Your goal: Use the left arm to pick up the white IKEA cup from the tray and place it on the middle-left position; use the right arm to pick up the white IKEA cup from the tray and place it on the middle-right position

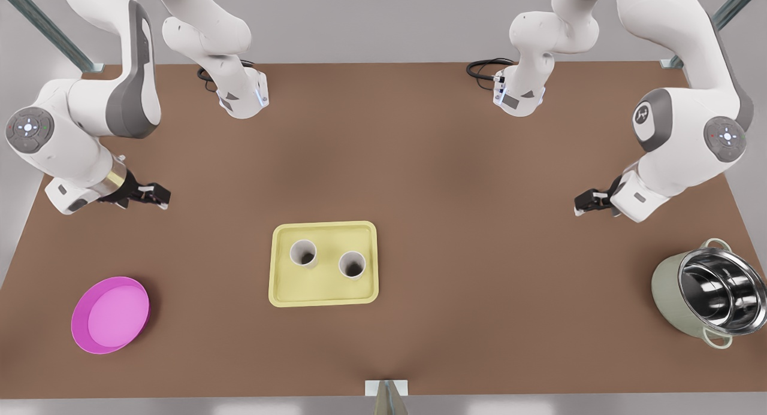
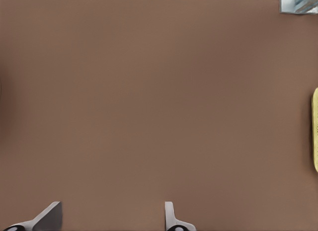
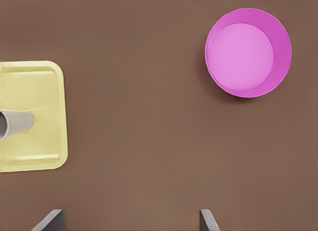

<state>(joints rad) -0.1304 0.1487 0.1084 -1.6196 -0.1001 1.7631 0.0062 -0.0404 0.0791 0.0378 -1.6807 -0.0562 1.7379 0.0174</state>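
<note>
Hovering with fingers apart over the desk [image 1: 455, 181], well away from the tray [image 1: 323, 296] holding the nearer white cup [image 1: 352, 264] and farther white cup [image 1: 303, 253], the left claw [image 1: 580, 204] and right claw [image 1: 160, 196] each risk toppling the neighbouring cup, because the two stand close together.

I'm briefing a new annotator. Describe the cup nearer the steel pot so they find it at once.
Find the pale yellow tray at the middle of the table. Two white cups stand upright in it; the wanted cup is toward the front view's right, slightly lower in that view than its twin.
</note>
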